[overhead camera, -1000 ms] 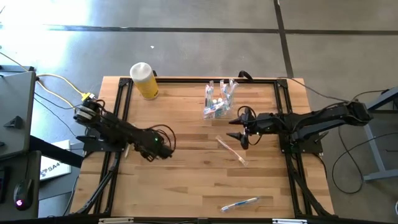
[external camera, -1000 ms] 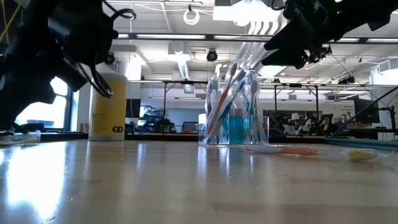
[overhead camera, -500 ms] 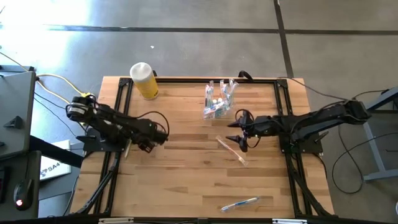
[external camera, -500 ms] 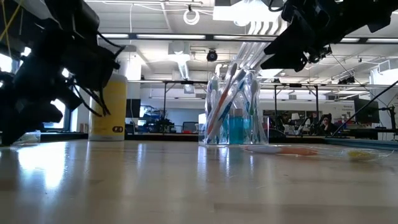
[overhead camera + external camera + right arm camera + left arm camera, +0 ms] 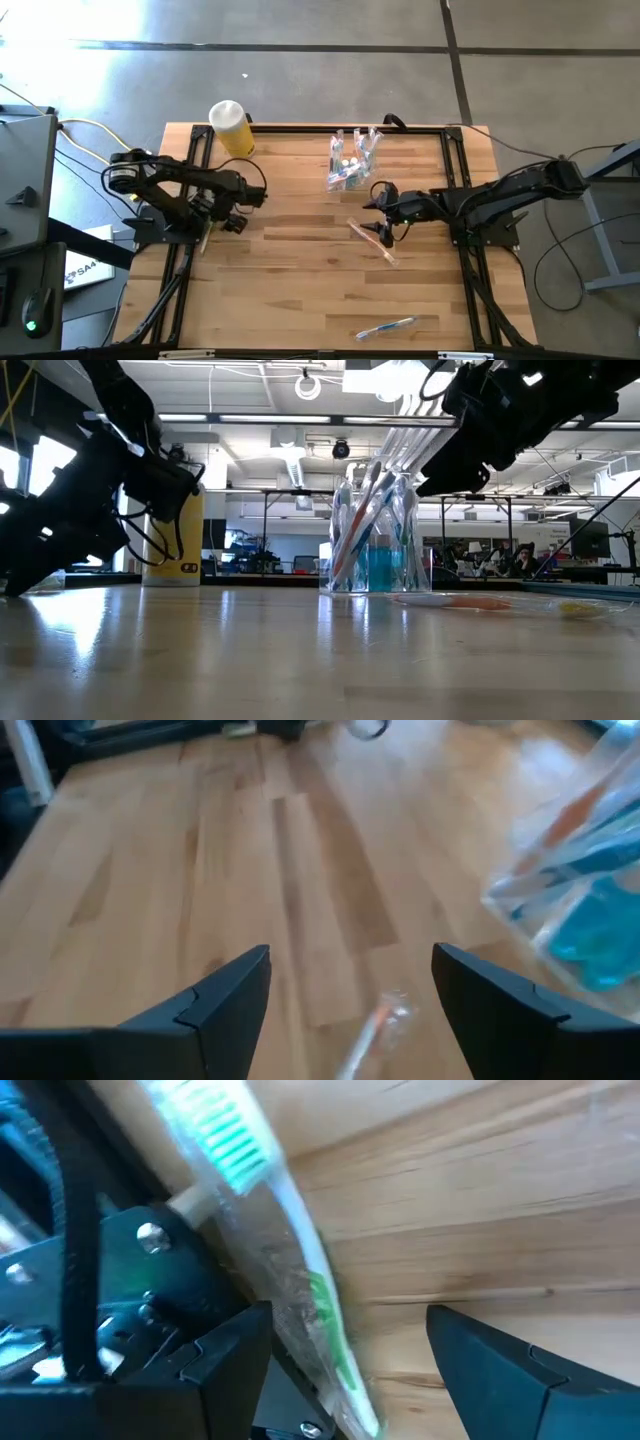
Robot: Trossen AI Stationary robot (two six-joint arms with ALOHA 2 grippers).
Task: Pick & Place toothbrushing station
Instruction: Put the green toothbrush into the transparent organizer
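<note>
The clear cup [image 5: 352, 160] with several toothbrushes and teal tubes stands upright at the table's far middle and also shows in the low view [image 5: 375, 530]. A pink-tinted toothbrush [image 5: 371, 241] lies flat near the centre. My right gripper [image 5: 379, 224] hangs open well above its far end; in the right wrist view that toothbrush [image 5: 372, 1023] lies between and beyond the fingers. A green-bristled, clear-wrapped toothbrush [image 5: 290, 1260] lies along the black frame rail at the left edge [image 5: 204, 238]. My left gripper [image 5: 229, 216] is open above it, tilted down.
A yellow cylinder container [image 5: 232, 129] with a white top stands at the far left corner. A blue-tinted toothbrush [image 5: 386, 327] lies near the front edge. Black frame rails [image 5: 190, 180] run along the table's left and right sides. Bare wood [image 5: 300, 280] lies between the arms.
My left gripper has swung from the table's middle left toward the far and left edges, sinking and tipping further down over the toothbrush by the rail. My right gripper has sunk a little and crept leftward toward the pink toothbrush. Both have stayed open.
</note>
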